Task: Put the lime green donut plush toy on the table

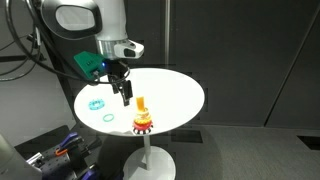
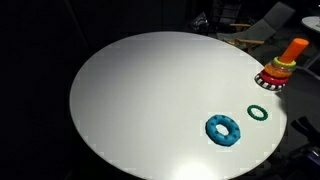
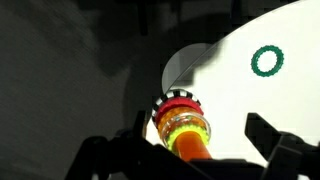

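The lime green donut [image 3: 184, 127] sits on top of a ring stack [image 3: 176, 108], threaded on an orange peg [image 3: 192, 150]. Red and orange rings and a black-and-white base lie under it. The stack stands near the table edge in both exterior views [image 1: 142, 120] [image 2: 277, 70]. My gripper [image 1: 125, 94] hangs above the table, a little up and to the side of the stack. In the wrist view its jaws [image 3: 200, 142] are open and empty, with the peg and the lime donut between the two fingers.
The round white table [image 1: 170, 90] [image 2: 150, 100] stands on a pedestal. A blue donut [image 2: 224, 130] [image 1: 96, 103] and a thin dark green ring [image 2: 258, 113] [image 3: 267, 61] [image 1: 106, 116] lie on it near the stack. Dark surroundings; cables and equipment sit beyond the rim.
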{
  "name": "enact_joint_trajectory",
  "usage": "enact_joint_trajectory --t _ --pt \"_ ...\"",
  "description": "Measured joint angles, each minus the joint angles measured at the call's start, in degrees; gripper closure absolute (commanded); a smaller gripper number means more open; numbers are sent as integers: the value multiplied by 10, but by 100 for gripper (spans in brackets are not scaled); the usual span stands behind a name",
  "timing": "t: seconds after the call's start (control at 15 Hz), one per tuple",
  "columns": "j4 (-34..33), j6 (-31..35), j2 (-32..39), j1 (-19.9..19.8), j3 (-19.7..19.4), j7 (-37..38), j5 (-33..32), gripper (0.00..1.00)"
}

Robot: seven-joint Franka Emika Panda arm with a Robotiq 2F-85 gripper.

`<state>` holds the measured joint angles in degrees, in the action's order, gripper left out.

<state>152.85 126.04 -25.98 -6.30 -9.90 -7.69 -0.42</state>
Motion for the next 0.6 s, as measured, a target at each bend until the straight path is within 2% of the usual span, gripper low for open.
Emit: enact_joint_trajectory --t 0.6 --pt "18 142 70 8 3 0 42 0"
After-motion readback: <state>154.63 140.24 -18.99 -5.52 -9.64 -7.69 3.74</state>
